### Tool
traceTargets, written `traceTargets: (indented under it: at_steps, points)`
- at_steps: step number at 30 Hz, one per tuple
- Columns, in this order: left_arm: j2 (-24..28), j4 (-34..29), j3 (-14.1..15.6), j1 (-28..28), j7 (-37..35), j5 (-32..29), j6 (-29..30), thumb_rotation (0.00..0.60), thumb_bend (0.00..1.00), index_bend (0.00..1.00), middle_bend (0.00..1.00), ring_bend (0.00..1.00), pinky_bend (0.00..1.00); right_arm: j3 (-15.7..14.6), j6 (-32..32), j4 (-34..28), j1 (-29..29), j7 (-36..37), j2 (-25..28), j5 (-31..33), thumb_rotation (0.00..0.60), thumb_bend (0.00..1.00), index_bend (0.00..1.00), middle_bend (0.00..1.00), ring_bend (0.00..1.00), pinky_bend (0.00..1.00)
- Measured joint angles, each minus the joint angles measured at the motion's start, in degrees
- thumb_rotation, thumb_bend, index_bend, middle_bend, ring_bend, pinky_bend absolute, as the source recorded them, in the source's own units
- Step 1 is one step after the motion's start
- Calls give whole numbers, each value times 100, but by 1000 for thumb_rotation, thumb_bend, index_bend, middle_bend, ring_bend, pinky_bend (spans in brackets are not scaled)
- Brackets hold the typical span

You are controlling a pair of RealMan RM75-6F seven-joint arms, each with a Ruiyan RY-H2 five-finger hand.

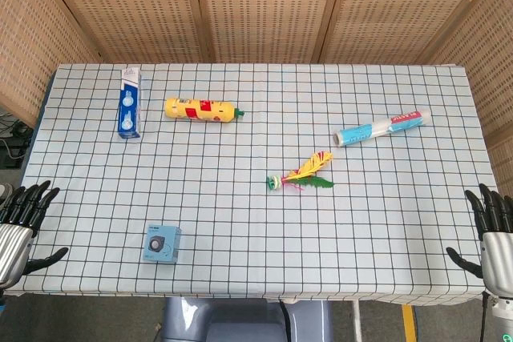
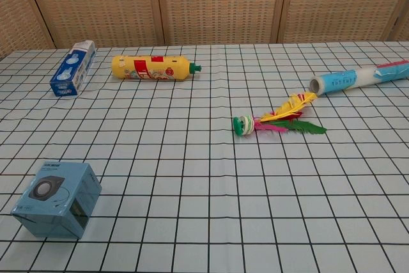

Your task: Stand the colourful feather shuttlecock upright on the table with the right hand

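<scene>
Head view: the surface [image 1: 240,222], covered in a white cloth with a black grid, is filling most of the frame, with woven cane panels [image 1: 264,6] standing behind it. The feather shuttlecock [image 1: 300,176] is lying on its side right of centre, green base toward the left, yellow, pink and green feathers fanning right. A yellow bottle [image 1: 202,109] and a blue-and-white carton [image 1: 130,102] are lying toward the far left; a rolled tube [image 1: 382,127] is lying far right; a small blue box [image 1: 162,243] is sitting near the front left. The left hand [image 1: 20,226] and right hand [image 1: 495,238] are hovering at the front corners, fingers spread, holding nothing, well apart from the shuttlecock.

Chest view: neither hand is showing. The shuttlecock [image 2: 275,121] is lying flat, just in front of the tube [image 2: 358,78].
</scene>
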Motion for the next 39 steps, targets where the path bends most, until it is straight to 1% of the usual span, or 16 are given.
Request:
traceTargets:
  at_steps: [5, 11, 14, 15, 17, 18, 20, 22, 23, 25, 27, 33, 36, 39]
  points:
    - [-10, -17, -10, -22, 54, -66, -80, 600, 0, 0, 0, 0, 0, -1, -51, 12, 13, 5, -8, 11, 600, 0, 0, 0, 0, 0]
    - [-30, -3, -15, -79, 94, -98, -208, 600, 0, 0, 0, 0, 0, 14, -310, 75, 140, -47, -38, 74, 600, 0, 0, 0, 0, 0]
    - [-95, 50, -45, -131, 136, -181, -330, 600, 0, 0, 0, 0, 0, 57, -647, 235, 368, -139, -52, 84, 600, 0, 5, 0, 0, 0]
    - [-123, 68, -63, -156, 153, -234, -386, 600, 0, 0, 0, 0, 0, 88, -846, 303, 496, -170, -59, 104, 600, 0, 17, 0, 0, 0]
    - [-155, 86, -98, -187, 176, -308, -440, 600, 0, 0, 0, 0, 0, 148, -1186, 396, 720, -183, -70, 147, 600, 0, 61, 0, 0, 0]
    - [-182, 106, -128, -204, 197, -349, -456, 600, 0, 0, 0, 0, 0, 200, -1428, 467, 899, -189, -84, 177, 600, 11, 100, 0, 0, 0]
    - [-228, 144, -164, -220, 234, -398, -467, 600, 0, 0, 0, 0, 0, 292, -1767, 601, 1206, -196, -128, 209, 600, 100, 185, 0, 0, 0]
    - [-293, 214, -211, -231, 302, -461, -468, 600, 0, 0, 0, 0, 0, 404, -2131, 775, 1572, -163, -240, 235, 600, 268, 301, 0, 0, 0]
    - [-333, 252, -232, -239, 335, -503, -475, 600, 0, 0, 0, 0, 0, 452, -2309, 861, 1740, -149, -306, 252, 600, 321, 342, 0, 0, 0]
    - [-405, 315, -277, -267, 384, -622, -538, 600, 0, 0, 0, 0, 0, 562, -2760, 1143, 2160, -113, -502, 302, 600, 368, 375, 0, 0, 0]
    - [-447, 354, -318, -307, 404, -745, -646, 600, 0, 0, 0, 0, 0, 669, -3214, 1491, 2588, -52, -756, 377, 600, 390, 393, 0, 0, 0]
    - [-462, 421, -413, -412, 271, -904, -799, 600, 0, 0, 0, 0, 0, 870, -4131, 2433, 3521, 50, -1538, 629, 600, 404, 404, 0, 0, 0]
    - [-484, 470, -437, -441, 255, -969, -841, 600, 0, 0, 0, 0, 0, 895, -4464, 2918, 3885, 82, -1927, 723, 600, 417, 411, 0, 0, 0]
    - [-515, 489, -455, -466, 309, -1072, -915, 600, 0, 0, 0, 0, 0, 878, -4709, 3408, 4131, 152, -2293, 765, 600, 437, 427, 0, 0, 0]
